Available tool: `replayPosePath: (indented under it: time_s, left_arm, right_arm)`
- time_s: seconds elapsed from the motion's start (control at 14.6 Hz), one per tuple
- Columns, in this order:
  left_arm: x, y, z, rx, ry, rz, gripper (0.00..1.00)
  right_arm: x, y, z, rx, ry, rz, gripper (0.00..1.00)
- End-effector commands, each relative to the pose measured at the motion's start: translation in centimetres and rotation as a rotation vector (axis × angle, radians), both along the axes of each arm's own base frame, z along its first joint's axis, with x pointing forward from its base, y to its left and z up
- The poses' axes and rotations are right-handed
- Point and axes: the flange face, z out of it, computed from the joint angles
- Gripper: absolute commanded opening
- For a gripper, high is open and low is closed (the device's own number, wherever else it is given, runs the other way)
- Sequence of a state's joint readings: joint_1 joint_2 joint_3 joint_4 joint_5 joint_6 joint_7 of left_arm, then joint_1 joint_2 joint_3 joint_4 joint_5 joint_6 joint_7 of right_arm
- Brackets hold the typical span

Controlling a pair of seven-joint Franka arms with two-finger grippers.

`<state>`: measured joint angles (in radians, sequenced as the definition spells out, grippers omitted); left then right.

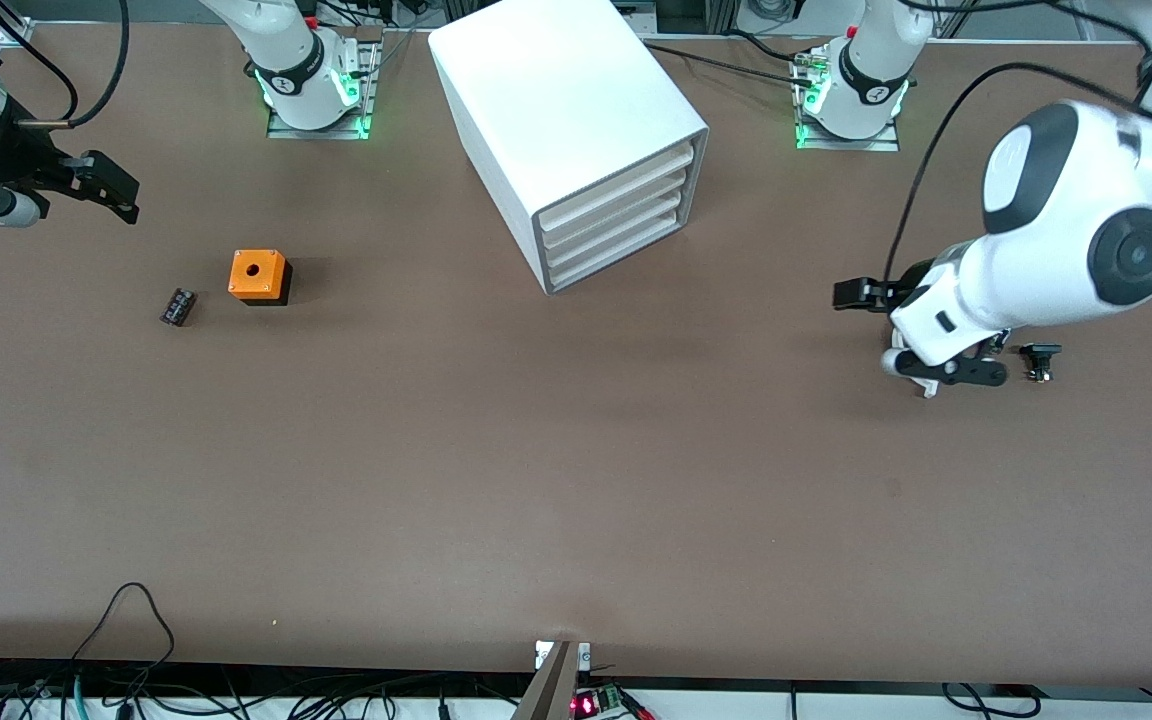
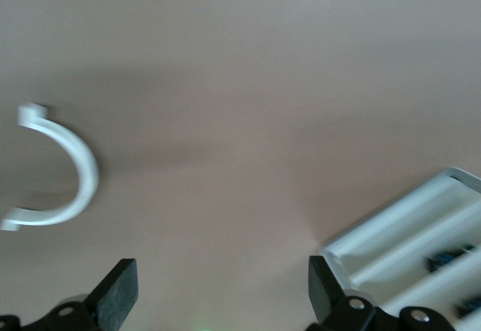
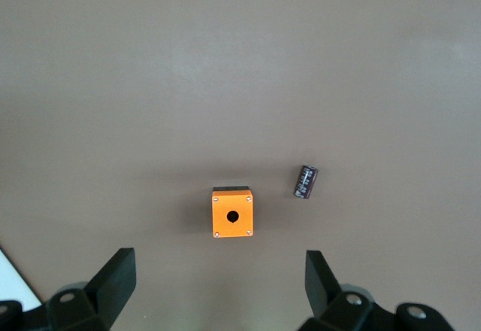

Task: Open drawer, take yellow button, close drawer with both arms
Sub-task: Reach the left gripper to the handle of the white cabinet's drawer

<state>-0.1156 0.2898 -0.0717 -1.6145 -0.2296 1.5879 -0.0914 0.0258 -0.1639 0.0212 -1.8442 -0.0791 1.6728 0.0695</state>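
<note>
The brown surface point(image 1: 576, 480) carries the white cabinet point(image 1: 566, 120), its top drawer point(image 1: 616, 185) shut; the button cannot be seen. The left gripper point(image 1: 921, 330) hangs toward the left arm's end from the cabinet, fingers wide and empty. The right gripper point(image 1: 106, 190) hangs toward the right arm's end, likewise spread, empty. The orange cube point(image 1: 258, 276) and black part point(image 1: 177, 306) lie nearer the camera than the cabinet.

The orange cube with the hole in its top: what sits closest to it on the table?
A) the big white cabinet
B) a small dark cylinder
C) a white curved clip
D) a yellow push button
B: the small dark cylinder lies right beside the orange cube, toward the right arm's end of the table, while the white cabinet stands well apart from both; the right wrist view shows the same pair close together.
</note>
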Motion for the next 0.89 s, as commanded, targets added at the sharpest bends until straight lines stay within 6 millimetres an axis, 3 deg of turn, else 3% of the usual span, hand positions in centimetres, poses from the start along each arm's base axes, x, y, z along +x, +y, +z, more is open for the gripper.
replayPosePath:
  time_s: [0.0,0.21,0.41,0.62,0.82]
  left_arm:
    - [-1.0,-1.6,-3.3,-0.176,0.119,-0.005,1.00]
    - [-2.8,-4.1,-8.4,-0.401,0.237,-0.013,1.00]
    - [-5.7,-7.2,-12.7,-0.618,0.335,-0.008,1.00]
    - [-8.9,-10.5,-15.2,-0.758,0.401,-0.025,1.00]
    - [-11.8,-13.1,-16.4,-0.825,0.455,-0.049,1.00]
  right_arm:
    - [-0.3,0.4,0.4,0.041,0.002,-0.010,1.00]
    - [0.0,0.8,0.3,0.057,-0.002,-0.001,1.00]
    - [0.0,3.2,0.6,0.058,-0.010,0.039,1.00]
    - [0.0,3.7,0.3,0.057,0.004,0.048,1.00]
    - [0.3,3.9,-0.5,0.057,0.023,0.050,1.00]
